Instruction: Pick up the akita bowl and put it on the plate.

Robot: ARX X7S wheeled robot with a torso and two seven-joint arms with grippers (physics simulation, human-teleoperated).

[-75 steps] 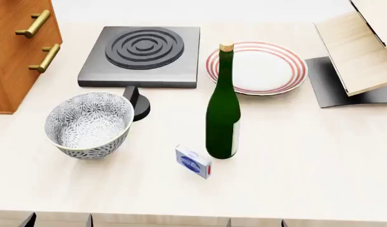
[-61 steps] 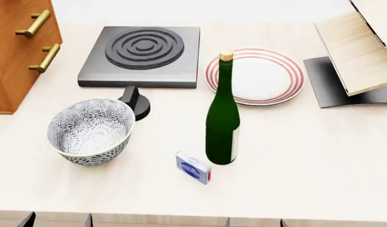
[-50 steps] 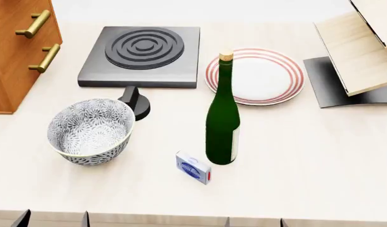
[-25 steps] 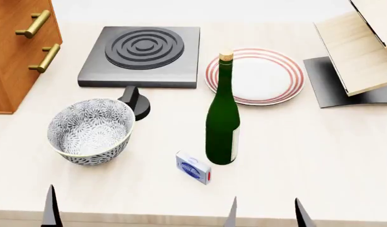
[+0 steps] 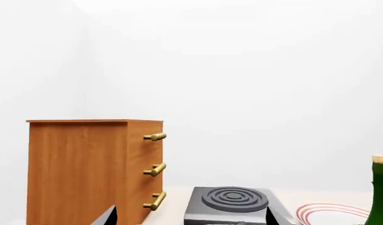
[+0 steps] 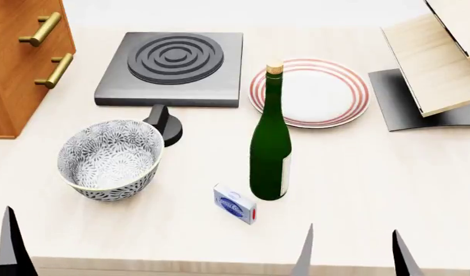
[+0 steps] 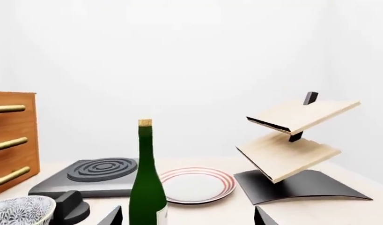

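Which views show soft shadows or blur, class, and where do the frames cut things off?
Head view: sharp, even light, a faint shadow beside the akita bowl. Left wrist view: the plate and the green bottle cropped at the edge. Right wrist view: no blur or glare; the bowl cropped at the corner.

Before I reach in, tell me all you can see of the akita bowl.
The akita bowl is a deep round bowl, ceramic by its look, white with a dense grey-blue floral pattern inside and out and a pale yellowish rim. It stands upright and empty on the pale counter, near the black knob in front of the burner. No gripper touches it.
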